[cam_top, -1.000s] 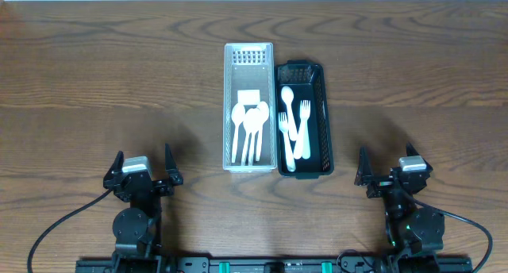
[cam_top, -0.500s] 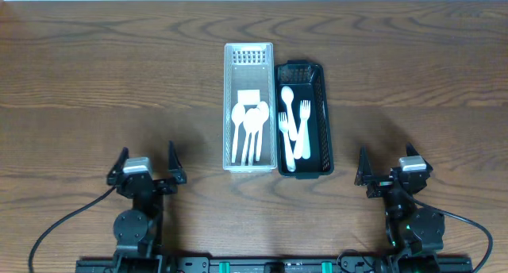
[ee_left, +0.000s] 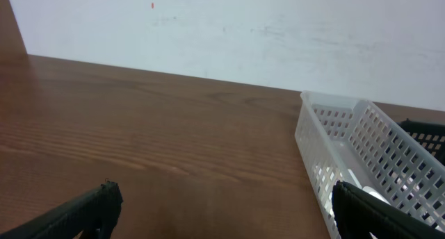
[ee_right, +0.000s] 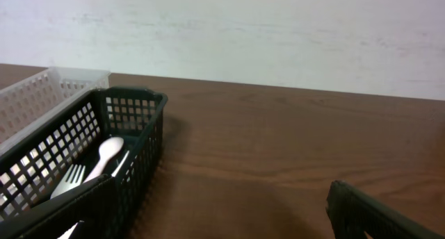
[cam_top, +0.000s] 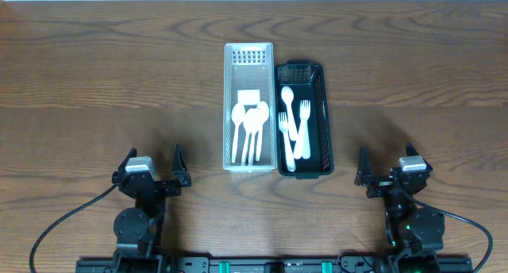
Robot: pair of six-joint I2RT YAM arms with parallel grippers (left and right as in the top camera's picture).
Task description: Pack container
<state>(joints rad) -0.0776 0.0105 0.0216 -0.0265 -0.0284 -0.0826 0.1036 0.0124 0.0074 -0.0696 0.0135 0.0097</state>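
A white slotted basket (cam_top: 248,57) holds several white plastic spoons (cam_top: 251,122) at its near end. A black basket (cam_top: 301,71) right beside it holds white forks and a spoon (cam_top: 292,122). My left gripper (cam_top: 152,167) is open and empty near the front left, well short of the white basket (ee_left: 327,135). My right gripper (cam_top: 382,162) is open and empty near the front right, to the right of the black basket (ee_right: 125,121), in which a fork and a spoon (ee_right: 104,152) show.
The two baskets stand side by side on the brown wooden table (cam_top: 111,74). A white wall (ee_left: 243,30) runs behind the table's far edge.
My left gripper has shifted a little to the right. The right arm and the baskets have not moved.
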